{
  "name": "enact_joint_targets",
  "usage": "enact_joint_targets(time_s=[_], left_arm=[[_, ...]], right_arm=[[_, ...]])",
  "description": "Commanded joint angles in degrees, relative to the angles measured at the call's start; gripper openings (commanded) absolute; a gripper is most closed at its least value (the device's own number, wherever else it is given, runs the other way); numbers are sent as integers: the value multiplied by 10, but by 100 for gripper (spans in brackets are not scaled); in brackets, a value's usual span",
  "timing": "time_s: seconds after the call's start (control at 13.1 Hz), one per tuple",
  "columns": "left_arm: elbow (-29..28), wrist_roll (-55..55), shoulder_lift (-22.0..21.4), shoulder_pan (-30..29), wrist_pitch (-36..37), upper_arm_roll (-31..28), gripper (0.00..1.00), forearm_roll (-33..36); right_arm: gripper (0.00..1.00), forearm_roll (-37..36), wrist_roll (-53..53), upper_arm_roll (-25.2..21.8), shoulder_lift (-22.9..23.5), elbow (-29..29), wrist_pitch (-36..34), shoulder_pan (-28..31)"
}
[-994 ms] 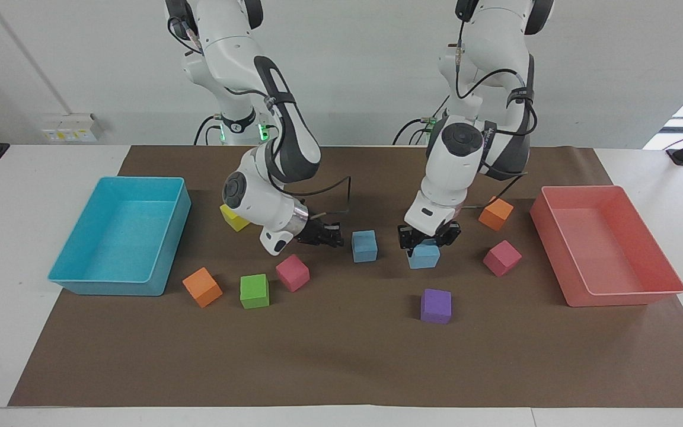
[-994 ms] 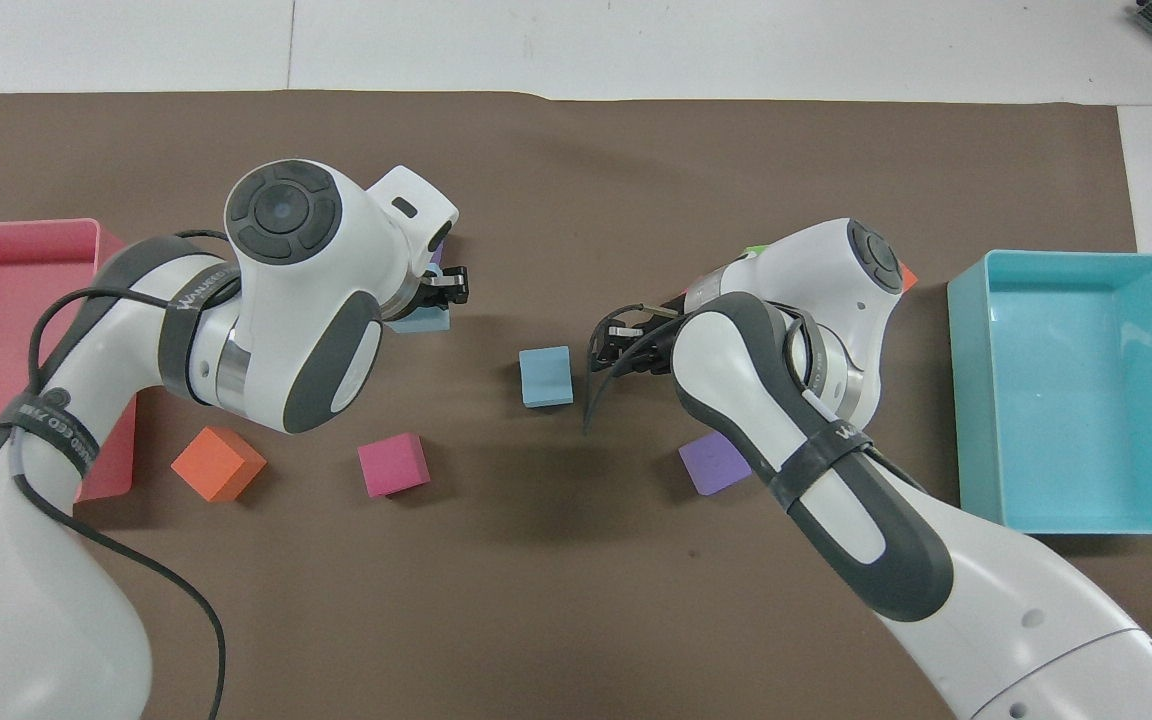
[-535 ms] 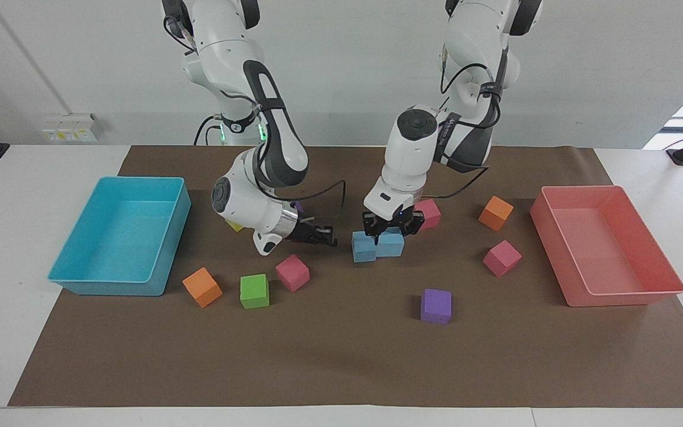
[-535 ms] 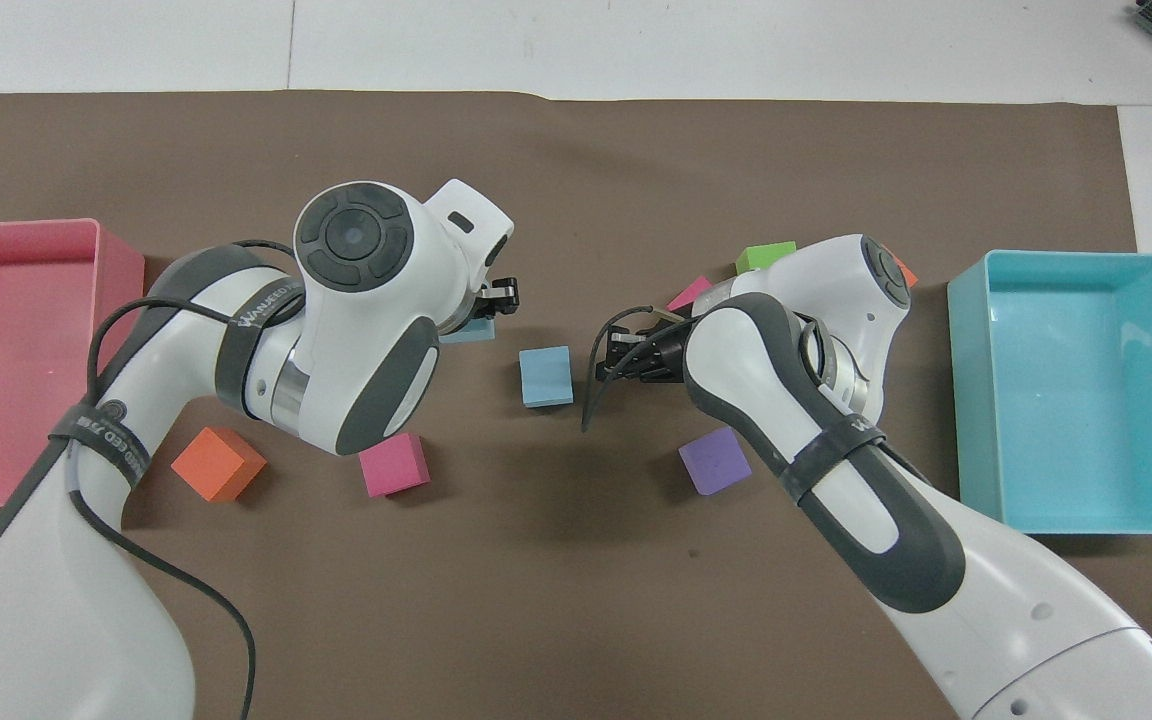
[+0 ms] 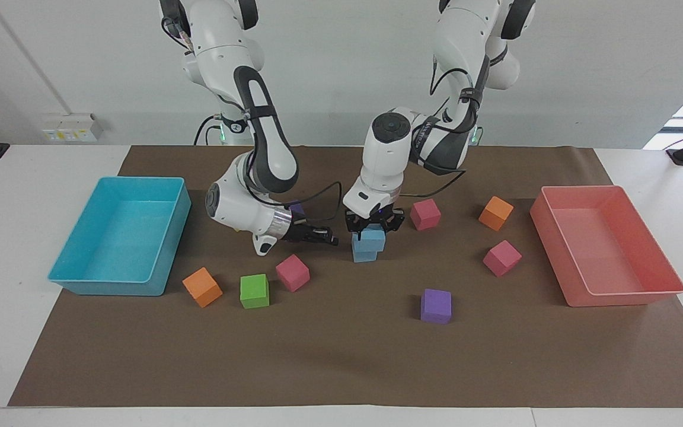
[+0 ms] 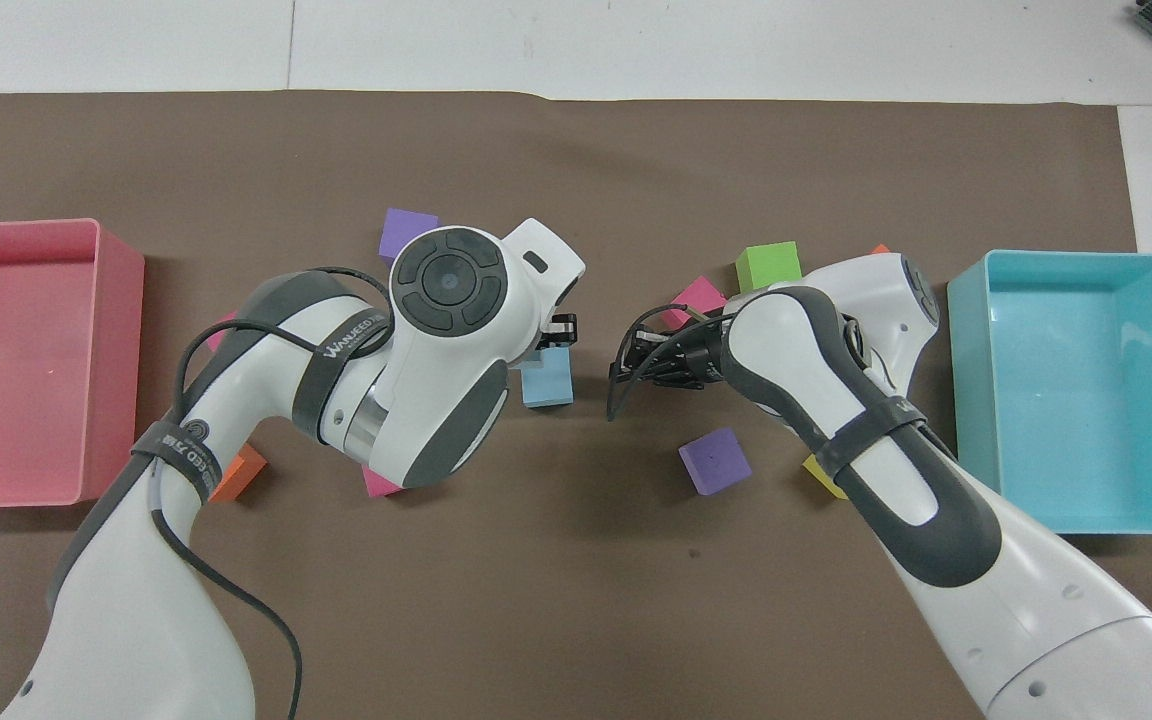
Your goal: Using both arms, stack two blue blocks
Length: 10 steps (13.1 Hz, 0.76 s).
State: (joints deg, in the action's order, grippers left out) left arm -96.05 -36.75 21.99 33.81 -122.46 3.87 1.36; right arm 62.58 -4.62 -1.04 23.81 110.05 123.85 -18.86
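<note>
My left tool (image 5: 372, 227) is shut around one blue block (image 5: 372, 239), its fingers pressed to that cube's sides, and the cube hangs in the air, not yet directly over the second blue block (image 5: 365, 255), which rests on the brown mat of the counter (image 5: 33, 178). In the facing view the two cubes overlap with the upper one shifted slightly toward my left arm's end, though its weight is not yet down on the lower one. From overhead my left wrist covers most of the held cube, and only the lower blue block (image 6: 547, 379) shows beside the fingertips. My right tool (image 5: 325, 238) hangs low over the mat just beside the lower blue block, on the side toward my right arm's end, pointing sideways at it; its fingers look drawn close together with nothing between them. Below that tool lies a pink cube (image 5: 292, 272), with a green cube (image 5: 254, 290) and an orange cube (image 5: 202, 286) further toward the cyan tray (image 5: 163, 261). On my left tool's other side sit another pink cube (image 5: 425, 213), an orange cube (image 5: 495, 213) and a third pink cube (image 5: 501, 257), with the pink tray (image 5: 620, 299) past them. A purple cube (image 5: 436, 305) lies out in front of the lower blue block, well apart from it.
</note>
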Motion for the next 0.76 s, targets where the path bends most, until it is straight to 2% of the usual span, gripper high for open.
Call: enact_joint_targets(time_s=[0.0, 0.69], left_arm=[[-9, -9, 0, 13, -11, -9, 1, -1], [-22, -12, 2, 22, -16, -9, 10, -2]], right_arm=[[0, 28, -23, 5, 0, 9, -6, 8], [0, 29, -24, 5, 0, 9, -2, 2]])
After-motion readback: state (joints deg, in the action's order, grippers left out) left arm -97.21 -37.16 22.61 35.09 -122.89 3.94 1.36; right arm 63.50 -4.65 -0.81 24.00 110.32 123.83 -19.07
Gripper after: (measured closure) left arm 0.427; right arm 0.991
